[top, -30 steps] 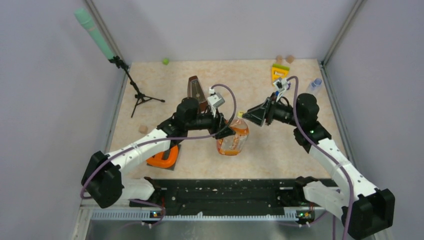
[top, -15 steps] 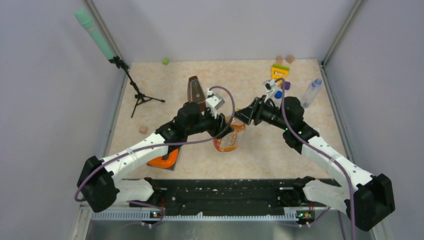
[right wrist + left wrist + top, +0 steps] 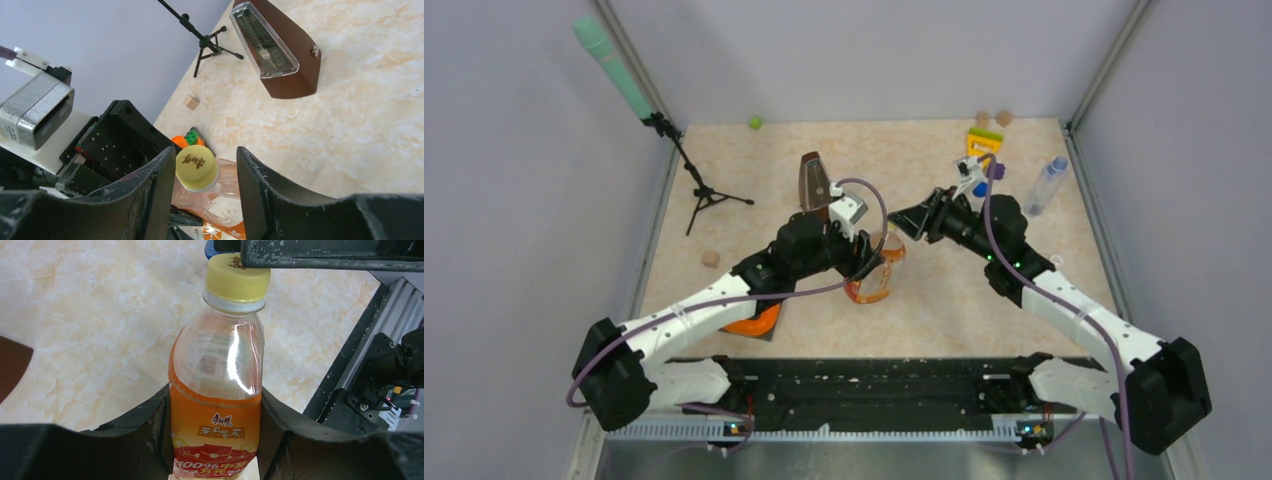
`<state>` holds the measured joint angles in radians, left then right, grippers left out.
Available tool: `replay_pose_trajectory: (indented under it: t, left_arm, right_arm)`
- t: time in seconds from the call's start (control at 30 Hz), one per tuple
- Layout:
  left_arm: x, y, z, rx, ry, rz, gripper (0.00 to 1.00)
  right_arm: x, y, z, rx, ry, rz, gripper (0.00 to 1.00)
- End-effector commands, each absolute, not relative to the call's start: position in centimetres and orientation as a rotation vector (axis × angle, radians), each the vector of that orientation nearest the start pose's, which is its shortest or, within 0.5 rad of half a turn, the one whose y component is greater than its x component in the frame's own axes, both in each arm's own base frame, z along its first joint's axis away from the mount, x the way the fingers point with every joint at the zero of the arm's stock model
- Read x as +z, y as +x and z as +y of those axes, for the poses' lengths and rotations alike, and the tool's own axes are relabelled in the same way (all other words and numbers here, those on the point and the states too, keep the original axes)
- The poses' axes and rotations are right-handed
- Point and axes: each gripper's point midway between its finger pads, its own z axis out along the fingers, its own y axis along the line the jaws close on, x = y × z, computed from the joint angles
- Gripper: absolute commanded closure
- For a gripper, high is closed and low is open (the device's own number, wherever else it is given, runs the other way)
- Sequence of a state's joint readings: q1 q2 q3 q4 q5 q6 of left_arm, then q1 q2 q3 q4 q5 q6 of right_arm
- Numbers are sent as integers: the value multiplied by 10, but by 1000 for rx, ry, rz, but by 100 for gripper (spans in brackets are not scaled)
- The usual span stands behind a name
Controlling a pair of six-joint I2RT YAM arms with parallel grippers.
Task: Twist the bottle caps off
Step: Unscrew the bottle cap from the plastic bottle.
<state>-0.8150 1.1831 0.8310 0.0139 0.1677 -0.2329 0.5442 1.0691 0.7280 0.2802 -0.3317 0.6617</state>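
The squat orange-tinted bottle (image 3: 871,278) is held off the table, tilted, with its yellow cap (image 3: 196,167) screwed on. My left gripper (image 3: 215,405) is shut on the bottle's (image 3: 217,390) orange label. My right gripper (image 3: 206,160) is open, with its jaws on either side of the cap (image 3: 237,277); the left finger (image 3: 160,190) is against or very near it and the right finger stands apart. A slim clear bottle (image 3: 1046,186) with a blue cap (image 3: 1060,162) lies at the far right. The white cap and the blue-label bottle are not visible.
A brown metronome (image 3: 814,180) stands just behind the held bottle. A mic stand (image 3: 699,190) is at the back left. An orange object (image 3: 749,320) lies under my left arm. A small wooden cube (image 3: 711,259), a yellow toy (image 3: 984,143) and tan discs (image 3: 994,118) lie around.
My right gripper has moved left and down until its open jaws sit around the yellow cap. My left gripper has shifted the bottle slightly left and toward me.
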Motion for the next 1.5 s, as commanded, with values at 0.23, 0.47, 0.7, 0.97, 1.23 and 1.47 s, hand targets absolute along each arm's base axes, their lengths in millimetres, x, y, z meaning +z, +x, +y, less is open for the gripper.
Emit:
replay_pose_trajectory:
  t: [0.23,0.47,0.7,0.97,1.23,1.47]
  left_arm:
    - [229,244,-305,-828,637,1815,100]
    - [228,253,-298,-777,577,1835,100]
    - [231,253,-302,-785,591,1830,100]
    - [228,252,-303,-792,604,1837,100]
    - [230,251,-304,-794,612,1831,100]
    - [229,250,-304,-800,620,1832,100]
  right_arm:
    - [278,279,286,1276,-154,1735,56]
    - [279,281,290,1269,-174,1757,56]
    - [270,281,300,1262,-189,1786,53]
    - [280,285,298,1245,-178,1742,56]
    - [282,291,298,1240,-151,1722,53]
    - [289,291,297,1248,-142,1694,71]
